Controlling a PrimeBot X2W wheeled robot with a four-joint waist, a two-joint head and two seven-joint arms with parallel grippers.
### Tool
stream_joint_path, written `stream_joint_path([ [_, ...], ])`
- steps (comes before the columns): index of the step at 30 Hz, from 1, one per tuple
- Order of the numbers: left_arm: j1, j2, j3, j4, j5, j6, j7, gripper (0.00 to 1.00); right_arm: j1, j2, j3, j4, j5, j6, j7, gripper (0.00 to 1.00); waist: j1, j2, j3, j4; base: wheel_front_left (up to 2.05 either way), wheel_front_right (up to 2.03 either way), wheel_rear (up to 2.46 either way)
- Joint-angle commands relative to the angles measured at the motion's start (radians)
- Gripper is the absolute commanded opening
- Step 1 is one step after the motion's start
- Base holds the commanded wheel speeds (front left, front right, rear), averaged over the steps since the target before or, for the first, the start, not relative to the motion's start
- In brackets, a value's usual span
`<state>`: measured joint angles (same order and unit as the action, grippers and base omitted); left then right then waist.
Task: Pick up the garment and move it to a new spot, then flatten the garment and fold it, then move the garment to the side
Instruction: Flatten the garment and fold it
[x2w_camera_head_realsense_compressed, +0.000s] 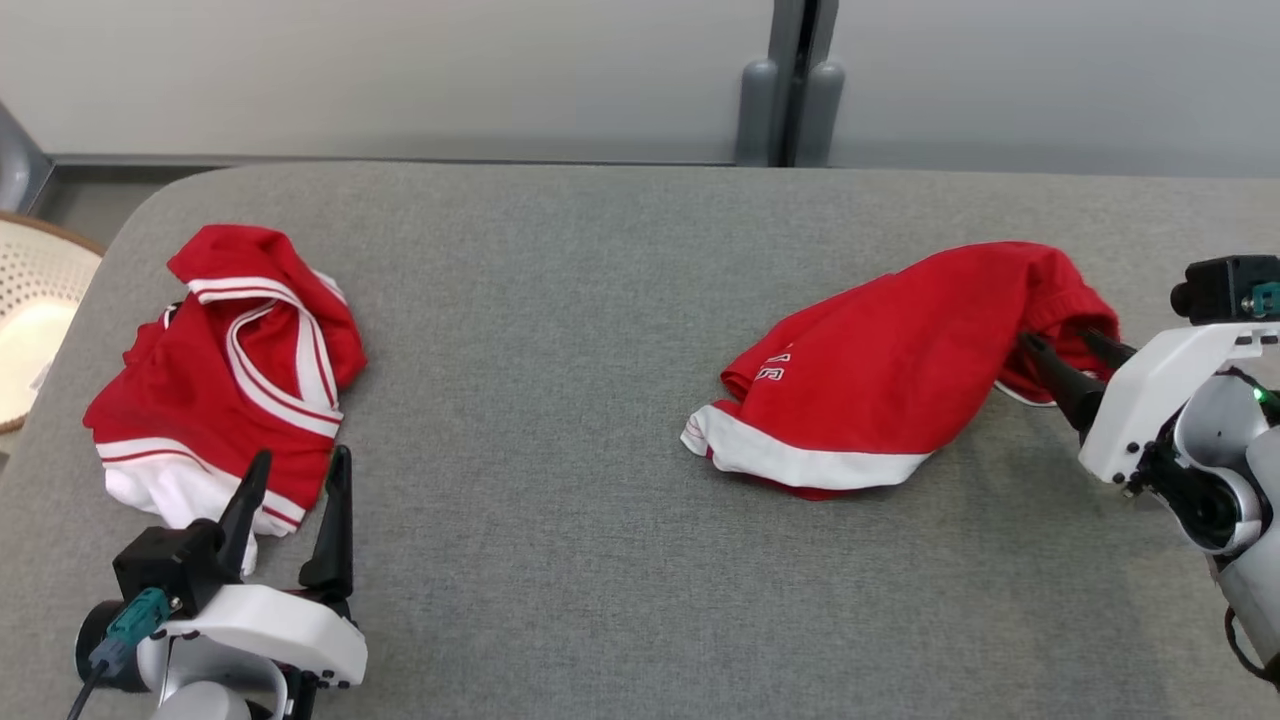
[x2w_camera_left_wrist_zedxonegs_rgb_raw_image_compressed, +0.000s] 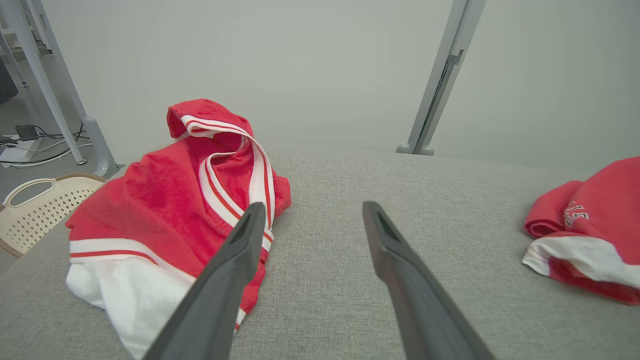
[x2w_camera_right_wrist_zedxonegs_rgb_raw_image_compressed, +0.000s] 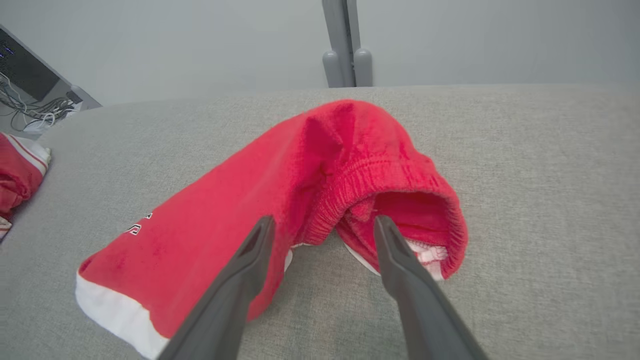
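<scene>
Head view first. Where are the red shorts (x2w_camera_head_realsense_compressed: 880, 370)?

— On the right side of the grey worktop (x2w_camera_head_realsense_compressed: 560, 350), lying in a bumpy heap. The white hem (x2w_camera_head_realsense_compressed: 800, 462) points left and the stretchy waistband (x2w_camera_right_wrist_zedxonegs_rgb_raw_image_compressed: 380, 175) points right.

Why is the right pincer (x2w_camera_head_realsense_compressed: 1058, 340) just there?

— I think it wants the waistband. That edge is thick and stands up off the worktop, so it looks easy to pinch. In the right wrist view the two fingers (x2w_camera_right_wrist_zedxonegs_rgb_raw_image_compressed: 240, 280) are spread apart, with part of that raised edge between them. They are not squeezing, so the pincer holds nothing.

So the pick-up is not done yet?

— No. The shorts lie on the worktop. My guess is the fingers must close on the waistband first, then lift.

And the left pincer (x2w_camera_head_realsense_compressed: 302, 455)?

— It is on the near left, fingers wide apart, with nothing in it. It sits just beside a red and white striped garment (x2w_camera_head_realsense_compressed: 230, 370), at that heap's near edge. I cannot tell if a finger touches it.

What is the pale thing at the far left?

— A basket (x2w_camera_head_realsense_compressed: 30, 310) with little holes, off the worktop's edge.
</scene>
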<state>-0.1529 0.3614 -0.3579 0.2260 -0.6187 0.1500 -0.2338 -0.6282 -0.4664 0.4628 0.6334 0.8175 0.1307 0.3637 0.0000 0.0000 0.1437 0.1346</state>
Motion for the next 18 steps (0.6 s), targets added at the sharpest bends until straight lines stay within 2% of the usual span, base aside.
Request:
stream_joint_path([
  [1,0.016,0.005,0.007,0.001,-0.008,0.006,-0.005,1.0,0.021,-0.01,0.01,-0.039,-0.004,0.0,-0.039,1.0,0.0,0.0,-0.05,-0.046,0.0,0.0,0.0],
  [5,0.045,0.005,0.016,-0.002,-0.013,0.01,-0.012,1.0,0.086,-0.016,0.021,-0.143,-0.036,0.0,-0.173,1.0,0.0,0.0,-0.087,-0.093,0.0,0.0,0.0],
  [10,0.074,-0.003,0.022,-0.014,-0.014,0.02,-0.019,1.0,0.194,0.022,-0.027,-0.233,-0.09,0.0,-0.349,1.0,0.0,0.0,-0.12,-0.145,0.0,0.0,0.0],
  [11,0.074,-0.003,0.022,-0.014,-0.014,0.02,-0.019,1.0,0.194,0.022,-0.027,-0.233,-0.09,0.0,-0.349,1.0,0.0,0.0,-0.12,-0.145,0.0,0.0,0.0],
  [15,0.089,-0.003,0.028,-0.02,-0.019,0.024,-0.021,1.0,0.319,0.104,-0.105,-0.284,-0.13,0.0,-0.487,1.0,0.0,0.0,-0.138,-0.177,0.0,0.0,0.0],
  [18,0.104,-0.004,0.027,-0.033,-0.019,0.021,-0.023,1.0,0.404,0.165,-0.15,-0.321,-0.17,0.0,-0.548,1.0,0.0,0.0,-0.142,-0.202,0.0,0.0,0.0],
])
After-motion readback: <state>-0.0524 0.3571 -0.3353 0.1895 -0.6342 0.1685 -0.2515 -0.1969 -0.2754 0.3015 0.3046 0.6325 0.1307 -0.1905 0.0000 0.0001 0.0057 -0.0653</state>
